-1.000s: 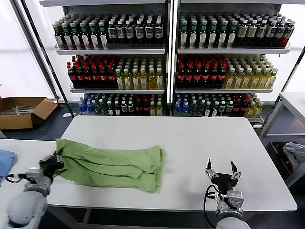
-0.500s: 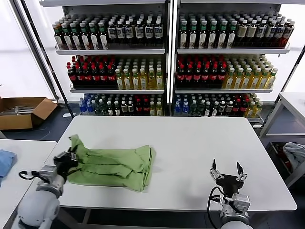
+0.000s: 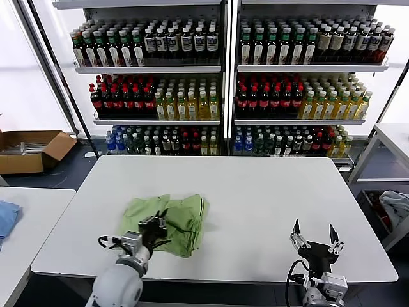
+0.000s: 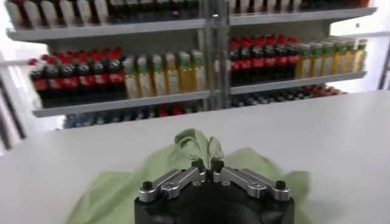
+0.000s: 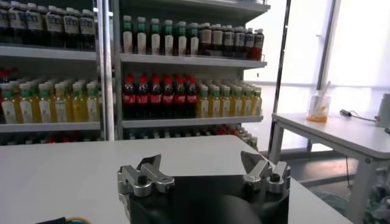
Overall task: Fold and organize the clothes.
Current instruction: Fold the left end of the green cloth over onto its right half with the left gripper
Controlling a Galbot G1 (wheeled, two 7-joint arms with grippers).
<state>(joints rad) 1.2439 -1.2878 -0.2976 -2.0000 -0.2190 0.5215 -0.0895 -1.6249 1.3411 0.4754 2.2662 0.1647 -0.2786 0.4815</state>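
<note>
Shirt (image 3: 171,217) of light green cloth lies bunched in a loose, doubled-over heap on the white table (image 3: 255,192), left of centre and towards the near edge, its collar, buttons and any print lost among the folds. The left gripper (image 3: 155,228) sits over the heap's near left part, its fingers pinched tight on a raised tuft of the fabric, which the left wrist view shows poking up between the closed tips (image 4: 209,172); the arm behind it is cut off at the frame's bottom. At the near right corner of the table, well apart from the cloth, the right gripper (image 3: 313,239) points forward with its fingers spread wide and nothing between them. Shelves of bottles (image 3: 223,83) fill the far wall, and a cardboard box (image 3: 32,150) sits on the floor at far left.
</note>
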